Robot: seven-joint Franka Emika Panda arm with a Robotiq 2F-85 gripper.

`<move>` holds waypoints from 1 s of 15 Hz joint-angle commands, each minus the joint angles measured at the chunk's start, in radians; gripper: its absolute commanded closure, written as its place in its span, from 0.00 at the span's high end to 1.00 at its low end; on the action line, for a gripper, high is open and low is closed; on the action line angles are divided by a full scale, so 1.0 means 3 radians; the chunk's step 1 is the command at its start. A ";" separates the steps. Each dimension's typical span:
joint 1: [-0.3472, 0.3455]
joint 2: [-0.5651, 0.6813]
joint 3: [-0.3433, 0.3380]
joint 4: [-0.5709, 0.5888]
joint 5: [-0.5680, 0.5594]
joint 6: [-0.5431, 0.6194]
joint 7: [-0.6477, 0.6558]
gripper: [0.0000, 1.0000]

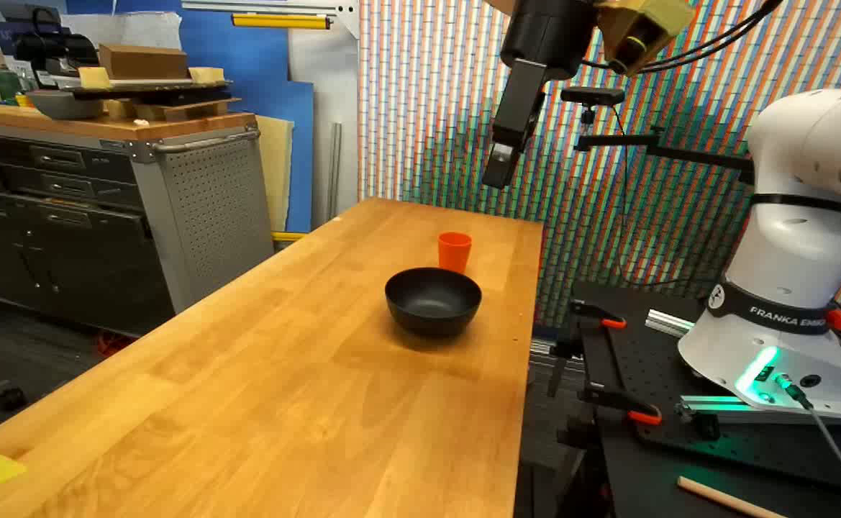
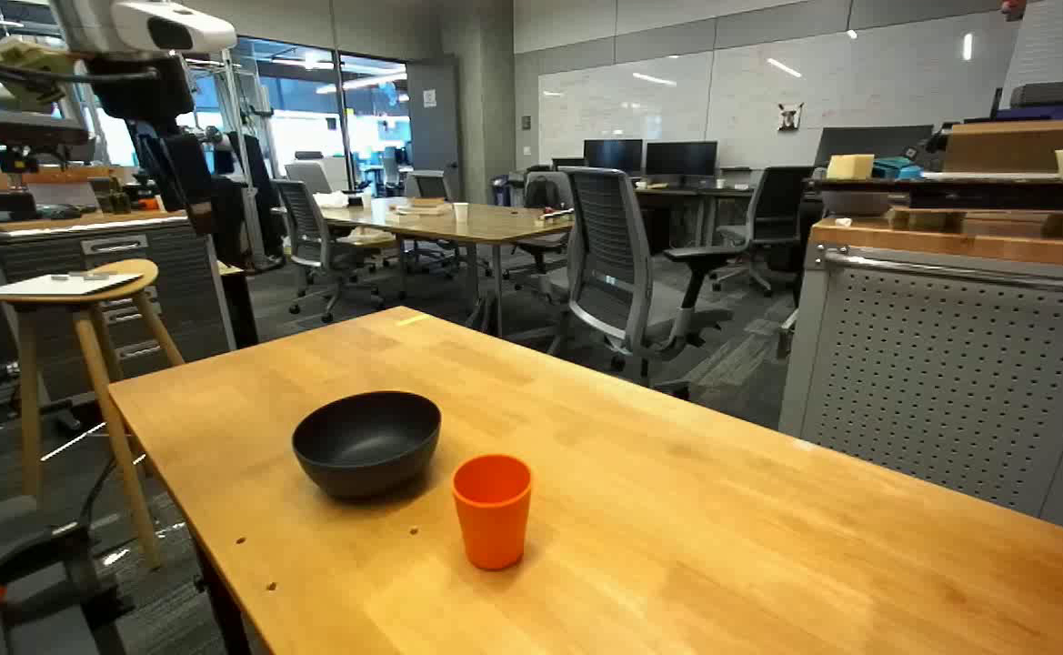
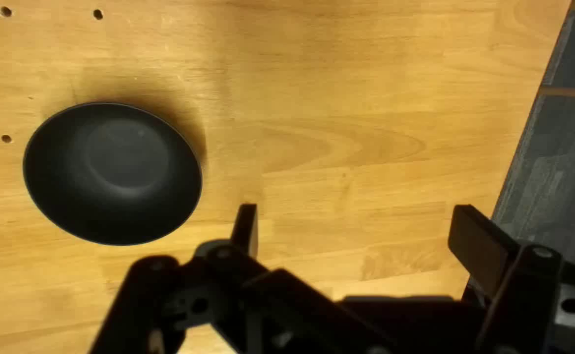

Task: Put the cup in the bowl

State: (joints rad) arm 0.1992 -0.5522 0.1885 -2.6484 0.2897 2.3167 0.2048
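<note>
We find the tool [image 3: 358, 231] with its fingers spread wide apart and nothing between them. It hangs well above the table [image 2: 731, 546], a height we judge suitable for moving sideways without striking the bowl [image 3: 125, 162]. The bowl rests upright on the table, left of the fingers in the wrist view, mouth up and holding nothing, as a receiving part should. Near the bowl but apart from it, the cup [image 2: 493, 518] stands upright on the table in an exterior view; in the wrist view we cannot identify it with certainty. We consider its exposed wall and upturned mouth suited to a grip from above. The gap should admit a finger, but we advise care at the bowl's rim. Since the cup is narrower than the bowl, we expect it to fit. We take reaching for the cup as the step due.
</note>
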 commanded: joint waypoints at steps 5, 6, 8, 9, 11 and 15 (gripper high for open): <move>-0.0296 0.0205 0.0006 -0.0092 -0.0447 0.0503 0.0009 1.00; -0.0472 0.0314 -0.0028 -0.0080 -0.0644 0.0676 0.0043 1.00; -0.0856 0.0544 -0.0104 -0.0059 -0.1020 0.1004 0.0145 1.00; -0.1047 0.0674 -0.0121 -0.0027 -0.1203 0.1150 0.0229 1.00; -0.1486 0.0975 -0.0153 0.0042 -0.1643 0.1377 0.0453 1.00; -0.2138 0.1570 -0.0216 0.0342 -0.2681 0.1439 0.1299 1.00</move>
State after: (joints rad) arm -0.3509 -0.2190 0.1284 -2.6460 -0.3306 2.7427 0.4080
